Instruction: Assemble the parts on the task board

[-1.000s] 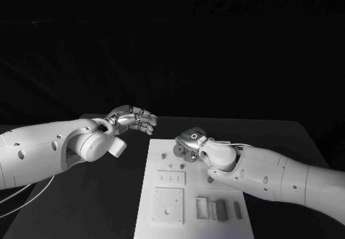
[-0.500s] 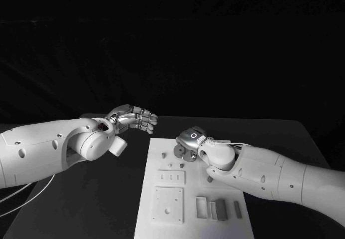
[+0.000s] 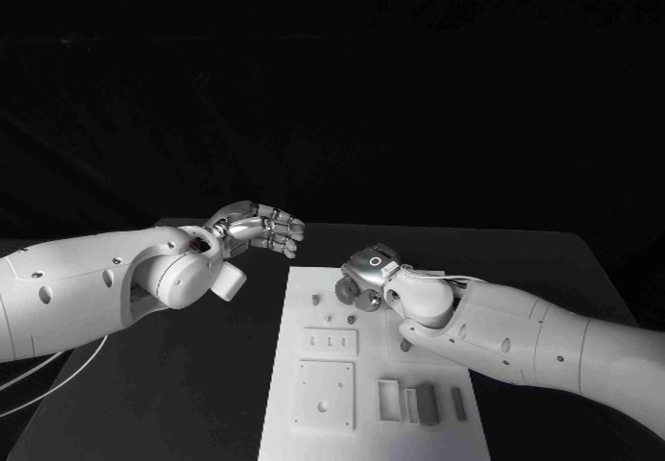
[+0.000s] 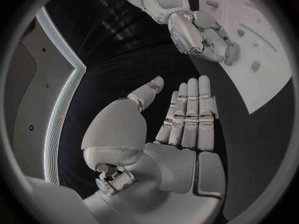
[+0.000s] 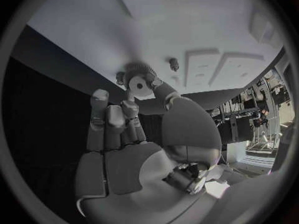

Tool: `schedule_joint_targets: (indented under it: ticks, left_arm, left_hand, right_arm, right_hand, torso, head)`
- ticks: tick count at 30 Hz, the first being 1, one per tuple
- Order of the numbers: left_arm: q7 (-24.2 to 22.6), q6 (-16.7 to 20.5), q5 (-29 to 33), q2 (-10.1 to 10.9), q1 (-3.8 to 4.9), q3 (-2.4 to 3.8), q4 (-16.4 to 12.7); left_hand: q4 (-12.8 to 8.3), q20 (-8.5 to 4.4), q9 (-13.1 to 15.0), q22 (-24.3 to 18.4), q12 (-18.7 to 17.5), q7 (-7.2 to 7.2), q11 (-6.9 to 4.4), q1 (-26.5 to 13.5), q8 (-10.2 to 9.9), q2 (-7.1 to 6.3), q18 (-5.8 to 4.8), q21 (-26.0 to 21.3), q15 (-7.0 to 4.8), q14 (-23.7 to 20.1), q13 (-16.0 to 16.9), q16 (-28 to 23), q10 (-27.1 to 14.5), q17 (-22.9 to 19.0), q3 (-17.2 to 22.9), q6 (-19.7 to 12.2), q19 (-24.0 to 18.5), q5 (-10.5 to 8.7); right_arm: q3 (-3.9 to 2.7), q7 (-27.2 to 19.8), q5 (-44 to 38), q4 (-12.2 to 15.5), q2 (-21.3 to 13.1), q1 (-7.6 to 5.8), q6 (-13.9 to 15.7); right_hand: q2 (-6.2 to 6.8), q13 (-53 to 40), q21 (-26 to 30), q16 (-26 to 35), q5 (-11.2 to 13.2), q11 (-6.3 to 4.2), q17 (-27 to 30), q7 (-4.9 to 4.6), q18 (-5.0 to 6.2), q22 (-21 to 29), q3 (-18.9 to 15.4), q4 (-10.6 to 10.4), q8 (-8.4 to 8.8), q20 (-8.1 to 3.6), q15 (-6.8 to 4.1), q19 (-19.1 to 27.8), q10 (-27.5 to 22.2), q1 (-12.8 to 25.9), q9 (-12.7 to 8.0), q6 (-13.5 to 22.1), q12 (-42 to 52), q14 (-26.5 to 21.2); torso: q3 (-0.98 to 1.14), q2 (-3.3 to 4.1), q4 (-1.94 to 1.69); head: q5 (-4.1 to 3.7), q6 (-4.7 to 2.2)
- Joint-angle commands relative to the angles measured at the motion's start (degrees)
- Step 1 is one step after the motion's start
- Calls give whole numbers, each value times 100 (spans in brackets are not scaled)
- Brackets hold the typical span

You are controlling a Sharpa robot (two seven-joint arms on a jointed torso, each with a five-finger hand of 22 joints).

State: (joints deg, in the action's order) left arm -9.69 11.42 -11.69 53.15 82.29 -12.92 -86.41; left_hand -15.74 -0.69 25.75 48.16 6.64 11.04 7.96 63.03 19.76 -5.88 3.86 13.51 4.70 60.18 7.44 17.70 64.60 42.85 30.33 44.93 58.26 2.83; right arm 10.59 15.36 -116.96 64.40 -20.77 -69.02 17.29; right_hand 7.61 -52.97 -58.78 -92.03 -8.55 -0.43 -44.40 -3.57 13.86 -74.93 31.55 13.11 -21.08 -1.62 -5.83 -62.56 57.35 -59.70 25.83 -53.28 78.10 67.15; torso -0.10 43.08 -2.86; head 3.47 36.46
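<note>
The right hand [image 5: 134, 114] pinches a small round toothed gear [image 5: 138, 82] against the flat white task board [image 3: 322, 331]; the right wrist view shows its teeth. The left hand [image 4: 187, 117] floats flat, holding nothing.

Black table [image 3: 208, 384] carries the board; bare surface visible on both sides of it and beyond. Two thin pale cables [image 3: 41, 379] cross its near left corner.

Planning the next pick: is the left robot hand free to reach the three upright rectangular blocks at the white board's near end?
Probably yes: the left robot hand holds nothing, and the rectangular blocks stand uncovered.
</note>
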Motion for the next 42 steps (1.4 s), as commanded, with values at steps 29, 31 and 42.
schedule_joint_targets:
  ticks: [29,31,42]
  left_arm:
    - [-7,-26,-9,16,9,5,-35]
    - [-6,-28,-9,17,9,5,-34]
    - [-2,-35,-10,20,9,5,-31]
  left_hand:
    - [4,-8,-11,13,-50,36,36,37,-32,-36,56,-47,20,-4,-3,-35,-5,13,-27,-2,-8,1]
    - [4,-8,-11,13,-50,36,37,38,-32,-36,56,-47,20,-5,-3,-35,-6,14,-27,-3,-8,1]
    - [3,-7,-12,14,-54,38,38,39,-34,-38,56,-50,22,-8,-4,-40,-7,15,-27,-7,-11,1]
  right_arm:
    - [0,115,109,-46,61,-2,77]
    - [0,123,109,-45,60,-2,84]
    - [-1,104,161,-38,52,-3,111]
  right_hand:
    - [289,27,107,96,-20,262,55,-499,114,-28,54,41,452,12,209,-6,-74,-104,-154,204,-118,-39]
    - [290,26,108,97,-20,274,54,-511,114,-30,59,37,466,14,221,-8,-77,-117,-163,229,-116,-38]
    - [273,24,111,99,-19,289,52,-525,114,-32,64,26,477,17,238,-12,-82,-131,-172,251,-112,-36]
  torso:
    - [-1,-1,3]
    - [-1,-1,3]
    - [1,-1,4]
  head:
    - [37,20]
    - [37,20]
    - [42,22]
